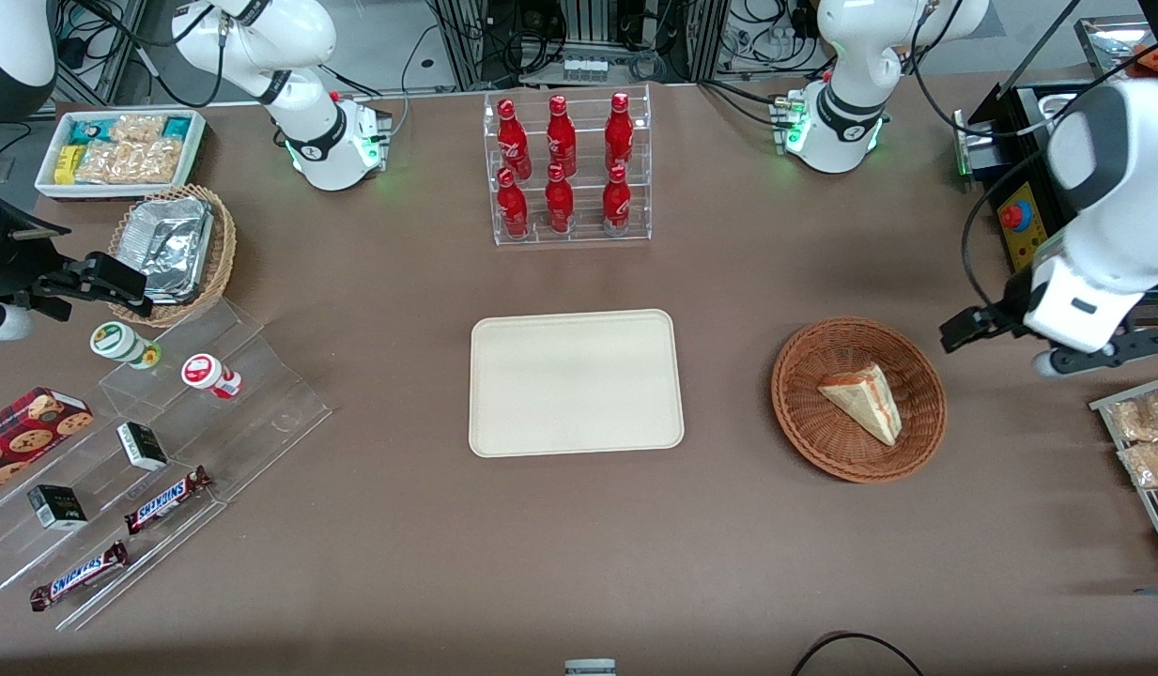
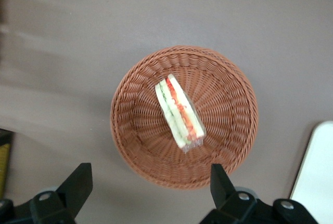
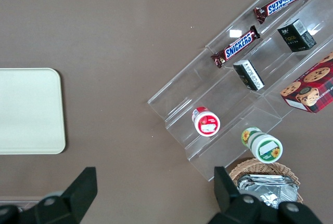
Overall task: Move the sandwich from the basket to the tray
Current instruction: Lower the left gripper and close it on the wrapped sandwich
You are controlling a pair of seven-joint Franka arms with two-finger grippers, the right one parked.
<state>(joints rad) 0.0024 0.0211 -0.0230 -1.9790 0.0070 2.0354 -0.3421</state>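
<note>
The sandwich (image 1: 865,402) is a pale bread wedge with red and green filling. It lies in the round reddish-brown wicker basket (image 1: 804,422). The cream tray (image 1: 576,382) lies flat at the table's middle, beside the basket toward the parked arm's end. My left gripper (image 1: 996,329) hangs above the table beside the basket, toward the working arm's end. It is open and holds nothing. In the left wrist view the sandwich (image 2: 179,112) lies in the basket (image 2: 229,130), my gripper (image 2: 148,187) sits wide open over the basket's rim, and a corner of the tray (image 2: 317,177) shows.
A clear rack of red bottles (image 1: 564,169) stands farther from the camera than the tray. A rack of snack packets (image 1: 1147,441) and a black box with a red button (image 1: 1015,216) are at the working arm's end. A clear stepped stand (image 1: 165,441) and a tan basket of foil trays (image 1: 170,249) are at the parked arm's end.
</note>
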